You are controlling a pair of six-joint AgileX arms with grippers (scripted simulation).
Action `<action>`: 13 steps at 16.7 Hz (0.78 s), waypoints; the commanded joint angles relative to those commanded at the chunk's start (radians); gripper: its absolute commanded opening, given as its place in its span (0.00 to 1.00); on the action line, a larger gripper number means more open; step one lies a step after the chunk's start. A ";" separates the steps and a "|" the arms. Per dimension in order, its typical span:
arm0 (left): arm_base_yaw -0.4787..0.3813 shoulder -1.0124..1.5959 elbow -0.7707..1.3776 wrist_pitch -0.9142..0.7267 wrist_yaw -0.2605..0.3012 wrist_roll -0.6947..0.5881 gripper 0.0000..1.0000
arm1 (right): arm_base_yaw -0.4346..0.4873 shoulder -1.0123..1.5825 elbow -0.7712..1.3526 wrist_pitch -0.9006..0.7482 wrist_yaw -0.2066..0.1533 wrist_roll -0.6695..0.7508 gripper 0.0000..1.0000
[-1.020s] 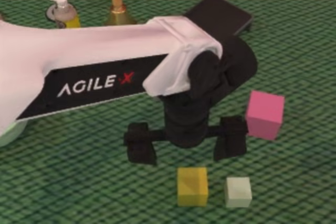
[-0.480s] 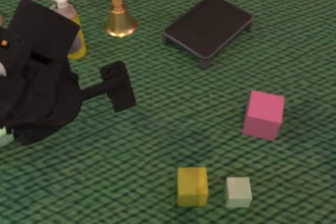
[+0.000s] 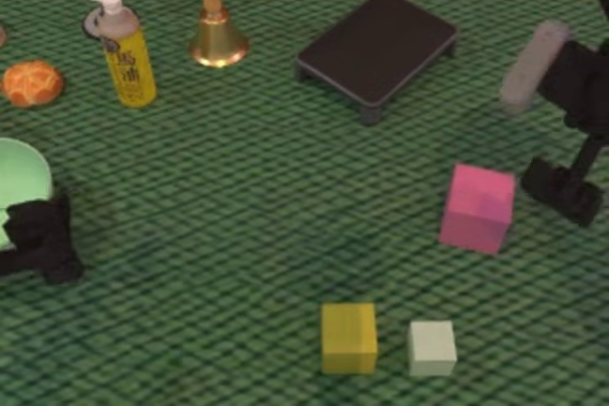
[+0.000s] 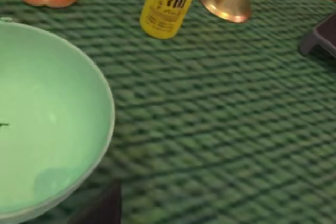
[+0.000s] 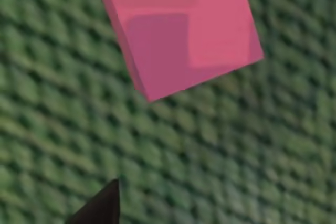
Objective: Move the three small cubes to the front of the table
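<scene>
Tool [image 3: 569, 192] on our right arm hangs at the right edge of the top view, just beside and right of the large pink plastic cube [image 3: 478, 207], with nothing in it; we cannot tell how wide it stands, since only one dark finger shows and the rest is cut off. In the right wrist view a single finger tip [image 5: 100, 208] sits apart from the cube. We judge a sideways approach could nudge or turn that cube, which lies skewed to the finger. The mid-sized yellow cube [image 3: 348, 337] and the smallest pale grey-green cube [image 3: 432, 347] sit near each other at the near edge of the green woven tabletop [image 3: 266, 225]. Our left tool [image 3: 43, 240] is parked far left, mostly out of frame, beside the pale green bowl [image 4: 47, 124].
</scene>
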 joint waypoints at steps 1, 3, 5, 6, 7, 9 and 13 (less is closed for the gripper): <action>0.035 -0.073 -0.058 0.045 0.003 0.054 1.00 | 0.014 0.080 0.063 -0.044 0.000 -0.035 1.00; 0.099 -0.208 -0.156 0.130 0.011 0.156 1.00 | 0.041 0.221 0.184 -0.123 0.000 -0.101 1.00; 0.149 -0.323 -0.231 0.202 0.019 0.245 1.00 | 0.064 0.339 0.290 -0.188 0.001 -0.157 1.00; 0.169 -0.369 -0.260 0.231 0.022 0.282 1.00 | 0.072 0.384 0.332 -0.212 0.001 -0.178 1.00; 0.185 -0.406 -0.283 0.256 0.025 0.314 1.00 | 0.080 0.424 0.370 -0.233 0.002 -0.198 1.00; 0.206 -0.452 -0.311 0.290 0.029 0.359 1.00 | 0.090 0.475 0.418 -0.258 0.003 -0.222 1.00; 0.211 -0.464 -0.319 0.298 0.030 0.370 1.00 | 0.092 0.488 0.430 -0.264 0.003 -0.228 1.00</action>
